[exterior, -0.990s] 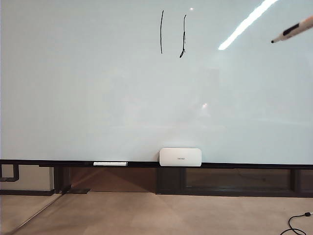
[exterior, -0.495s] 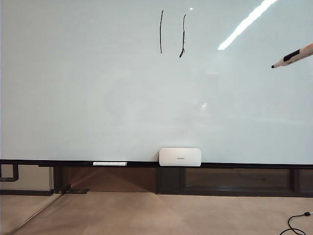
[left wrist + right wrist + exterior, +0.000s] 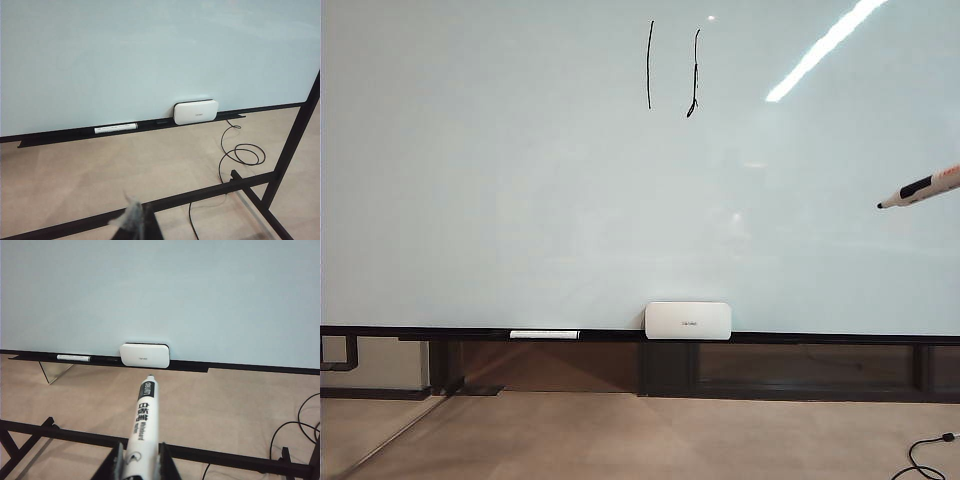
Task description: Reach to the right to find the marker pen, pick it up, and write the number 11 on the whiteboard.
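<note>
On the left of the exterior view, the large glossy pale bluish-white whiteboard (image 3: 520, 180) is bare, and no left arm shows there. The left gripper (image 3: 134, 222) appears only in its own wrist view, as a dark blurred shape at the frame edge. Its fingers are closed, and nothing seems to be held in them. On the dark lower rail (image 3: 440, 332) lies a second slim white pen with a dark end (image 3: 545, 334), untouched, and just beside it to the right stands the wide white rounded-rectangle box (image 3: 688, 320).

Toward the upper middle of the board the number 11 (image 3: 672, 70) is written: two thin black, roughly vertical strokes, the right one wobbly with a hooked foot. Judged from that, the writing part of the task looks done.

At the far right edge the slim whitish marker pen with a dark writing tip (image 3: 920, 187) hangs in the air in front of the board, well below and to the right of the strokes, its tip pointing left and apart from the surface. In the right wrist view the right gripper (image 3: 140, 460) has its fingers (image 3: 116, 465) clamped on the pen's barrel (image 3: 144, 425). What seems left, at most, is putting the pen away or resting the arm.
</note>
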